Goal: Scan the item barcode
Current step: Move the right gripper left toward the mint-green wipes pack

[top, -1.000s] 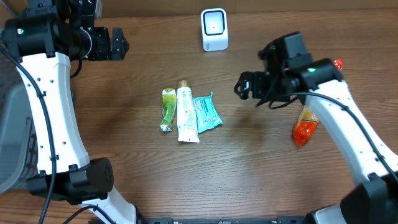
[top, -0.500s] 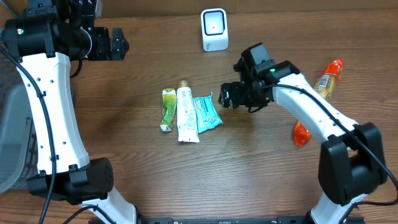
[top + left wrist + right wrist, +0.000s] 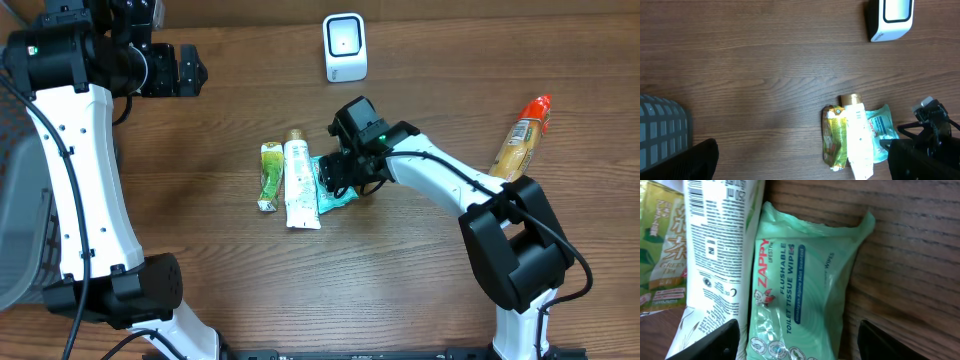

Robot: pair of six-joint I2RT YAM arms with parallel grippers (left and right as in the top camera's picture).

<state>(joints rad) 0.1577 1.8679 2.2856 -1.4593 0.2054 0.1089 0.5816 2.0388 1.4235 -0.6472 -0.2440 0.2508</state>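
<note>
Three items lie side by side mid-table: a green packet (image 3: pixel 270 176), a white tube (image 3: pixel 298 185) and a teal pack of tissue wipes (image 3: pixel 330 198). My right gripper (image 3: pixel 337 177) is low over the wipes pack. In the right wrist view the right gripper (image 3: pixel 800 345) is open, its dark fingers (image 3: pixel 707 342) standing on either side of the wipes pack (image 3: pixel 805 295), the left one over the white tube (image 3: pixel 720 255). No barcode shows on the wipes pack. The white scanner (image 3: pixel 345 47) stands at the back. My left gripper (image 3: pixel 186 70) hangs open at the far left, holding nothing.
An orange-capped yellow bottle (image 3: pixel 520 140) lies at the right. A grey basket (image 3: pixel 20 200) sits on the table at the left. The left wrist view shows the scanner (image 3: pixel 890 17), the three items (image 3: pixel 859 142) and the basket (image 3: pixel 660 130).
My right arm has swung left from beside the bottle to over the wipes pack and come down, its jaws narrowing. The left arm has stayed still.
</note>
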